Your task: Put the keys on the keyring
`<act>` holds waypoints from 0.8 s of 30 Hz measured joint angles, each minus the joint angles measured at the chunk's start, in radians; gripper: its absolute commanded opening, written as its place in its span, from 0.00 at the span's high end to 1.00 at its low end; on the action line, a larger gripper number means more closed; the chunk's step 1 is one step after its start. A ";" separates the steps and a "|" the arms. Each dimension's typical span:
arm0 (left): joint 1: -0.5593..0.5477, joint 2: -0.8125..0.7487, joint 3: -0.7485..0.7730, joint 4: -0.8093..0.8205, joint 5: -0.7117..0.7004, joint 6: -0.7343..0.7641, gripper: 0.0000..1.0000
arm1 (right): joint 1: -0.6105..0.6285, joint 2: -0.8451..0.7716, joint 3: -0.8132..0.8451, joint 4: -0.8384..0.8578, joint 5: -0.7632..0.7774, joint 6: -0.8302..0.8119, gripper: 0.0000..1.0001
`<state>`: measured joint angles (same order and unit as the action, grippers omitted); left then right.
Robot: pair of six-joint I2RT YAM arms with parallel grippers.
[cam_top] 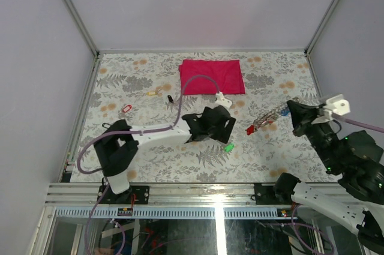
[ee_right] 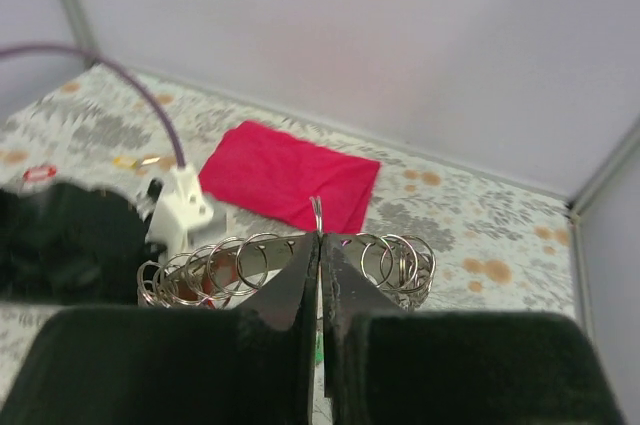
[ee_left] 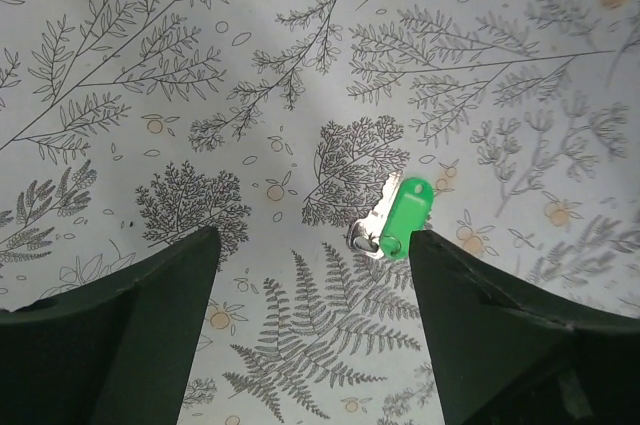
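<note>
Overhead, green key point(cam_top: 228, 147) mere speck; left wrist view shows metal blade point(ee_left: 367, 231).

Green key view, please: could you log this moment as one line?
left fingers: open, above green key | green key: lying on table, not held | right fingers: shut on keyring

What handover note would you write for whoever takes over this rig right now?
Left gripper: jaws open over the green key, not gripping it.
Right gripper: jaws shut on the keyring.
Done: a red tag and a blue tag seem to hang on the keyring.
Left: green key, red key, yellow key, black key lie loose.
</note>
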<state>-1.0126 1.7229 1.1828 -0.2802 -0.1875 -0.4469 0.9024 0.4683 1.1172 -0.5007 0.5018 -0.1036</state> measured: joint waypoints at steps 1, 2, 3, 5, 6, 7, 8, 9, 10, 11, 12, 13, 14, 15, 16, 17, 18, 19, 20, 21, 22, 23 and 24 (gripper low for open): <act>-0.023 0.033 0.029 -0.023 -0.036 0.002 0.27 | 0.000 -0.007 0.013 -0.005 0.027 0.004 1.00; -0.039 0.058 0.052 -0.042 -0.065 0.003 0.28 | 0.000 -0.016 0.025 -0.011 0.056 0.009 1.00; -0.060 0.085 0.079 -0.064 -0.101 0.003 0.30 | 0.000 -0.027 0.034 -0.015 0.086 0.013 1.00; -0.101 0.127 0.126 -0.105 -0.169 0.003 0.32 | 0.000 -0.046 0.043 -0.026 0.119 0.022 1.00; -0.116 0.141 0.142 -0.121 -0.193 0.002 0.32 | 0.000 -0.056 0.043 -0.031 0.135 0.026 1.00; -0.135 0.155 0.162 -0.138 -0.219 0.002 0.34 | 0.000 -0.062 0.043 -0.037 0.143 0.029 1.00; -0.148 0.167 0.177 -0.150 -0.239 0.000 0.35 | 0.000 -0.068 0.043 -0.045 0.153 0.031 1.00; -0.160 0.178 0.190 -0.161 -0.253 -0.001 0.37 | 0.000 -0.071 0.043 -0.050 0.158 0.034 1.00; -0.172 0.188 0.200 -0.171 -0.264 -0.003 0.39 | 0.000 -0.072 0.043 -0.051 0.164 0.034 1.00; -0.181 0.197 0.209 -0.181 -0.272 -0.006 0.41 | 0.000 -0.072 0.043 -0.051 0.169 0.035 1.00; -0.187 0.208 0.218 -0.191 -0.278 -0.008 0.41 | 0.000 -0.072 0.043 -0.051 0.170 0.036 1.00; -0.190 0.218 0.227 -0.201 -0.286 -0.011 0.42 | 0.000 -0.072 0.043 -0.052 0.170 0.037 1.00; -0.193 0.230 0.234 -0.207 -0.292 -0.013 0.43 | 0.000 -0.072 0.043 -0.055 0.170 0.037 1.00; -0.195 0.242 0.241 -0.215 -0.296 -0.016 0.45 | 0.000 -0.072 0.043 -0.057 0.170 0.037 1.00; -0.200 0.254 0.248 -0.222 -0.301 -0.019 0.47 | 0.000 -0.072 0.043 -0.059 0.170 0.037 1.00; -0.202 0.263 0.252 -0.228 -0.306 -0.023 0.49 | 0.000 -0.072 0.041 -0.060 0.170 0.037 1.00; -0.203 0.275 0.258 -0.235 -0.311 -0.027 0.50 | 0.000 -0.072 0.039 -0.063 0.169 0.037 1.00; -0.204 0.288 0.262 -0.241 -0.314 -0.031 0.51 | 0.000 -0.072 0.037 -0.064 0.169 0.037 1.00; -0.206 0.298 0.264 -0.244 -0.316 -0.035 0.52 | 0.000 -0.072 0.034 -0.066 0.168 0.037 1.00; -0.208 0.306 0.264 -0.248 -0.317 -0.038 0.54 | 0.000 -0.072 0.032 -0.067 0.168 0.037 1.00; -0.210 0.312 0.264 -0.253 -0.317 -0.041 0.55 | 0.000 -0.072 0.030 -0.069 0.167 0.037 1.00; -0.212 0.319 0.264 -0.257 -0.318 -0.045 0.56 | 0.000 -0.071 0.029 -0.071 0.167 0.037 1.00; -0.212 0.324 0.265 -0.258 -0.318 -0.049 0.56 | 0.000 -0.071 0.028 -0.071 0.166 0.037 1.00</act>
<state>-1.2247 2.0468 1.4475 -0.5385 -0.5053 -0.4957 0.9024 0.3969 1.1454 -0.5716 0.6678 -0.0666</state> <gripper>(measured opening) 0.455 0.010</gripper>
